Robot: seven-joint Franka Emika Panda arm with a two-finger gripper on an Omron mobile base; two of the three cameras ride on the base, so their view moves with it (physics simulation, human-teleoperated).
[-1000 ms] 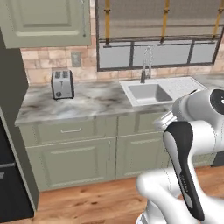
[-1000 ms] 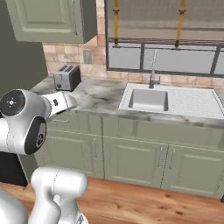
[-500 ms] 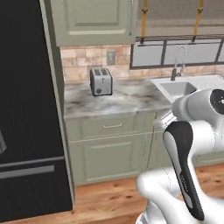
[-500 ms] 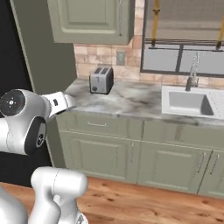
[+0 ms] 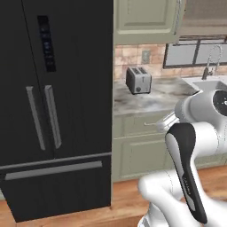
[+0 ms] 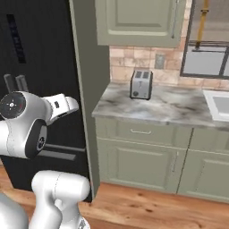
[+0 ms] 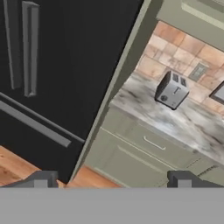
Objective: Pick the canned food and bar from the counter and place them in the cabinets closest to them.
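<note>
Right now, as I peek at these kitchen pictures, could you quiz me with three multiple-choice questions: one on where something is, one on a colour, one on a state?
1. Where does the toaster stand?
A. on the counter
B. on the floor
C. in the sink

2. What colour is the fridge?
A. white
B. black
C. red

3. How does the wall cabinet over the toaster look?
A. door shut
B. door wide open
C. door missing

Answers: 1 A, it sits on the marbled top by the brick wall; 2 B, its doors are dark; 3 A, the door lies flat and closed.
</note>
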